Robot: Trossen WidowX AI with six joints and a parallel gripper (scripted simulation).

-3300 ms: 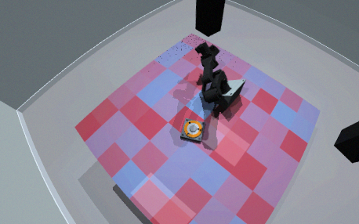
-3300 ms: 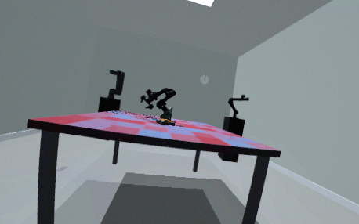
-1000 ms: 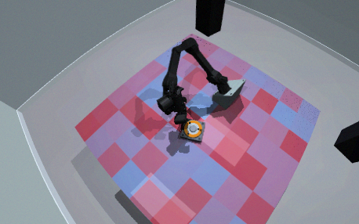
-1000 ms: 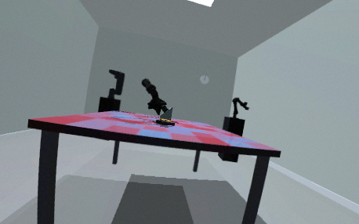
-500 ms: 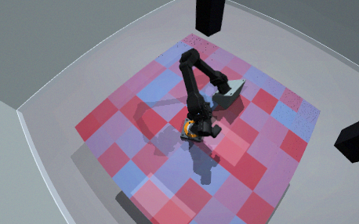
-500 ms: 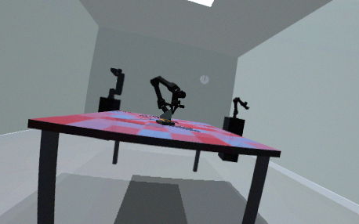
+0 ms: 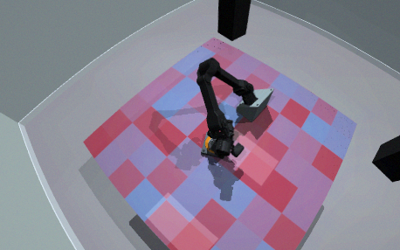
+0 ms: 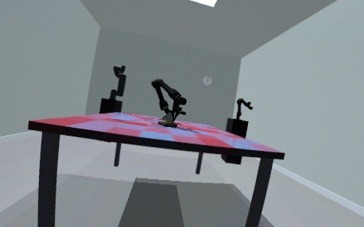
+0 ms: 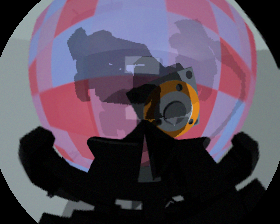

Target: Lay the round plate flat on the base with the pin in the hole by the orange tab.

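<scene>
worktop (image 7: 284,184): red/blue checker. arm (image 7: 210,96) folded down over the middle of it, tool (image 9: 147,137) clenched with nothing in it, tips low beside the plate's near-left edge; contact can't be told. base (image 9: 188,78): small grey square under the plate, mostly covered. plate (image 9: 175,107): round, orange rim, grey face, lighter hub in the middle where the post sits. in the top view only an orange sliver shows past the wrist. tab, hole and pin too small to make out
</scene>
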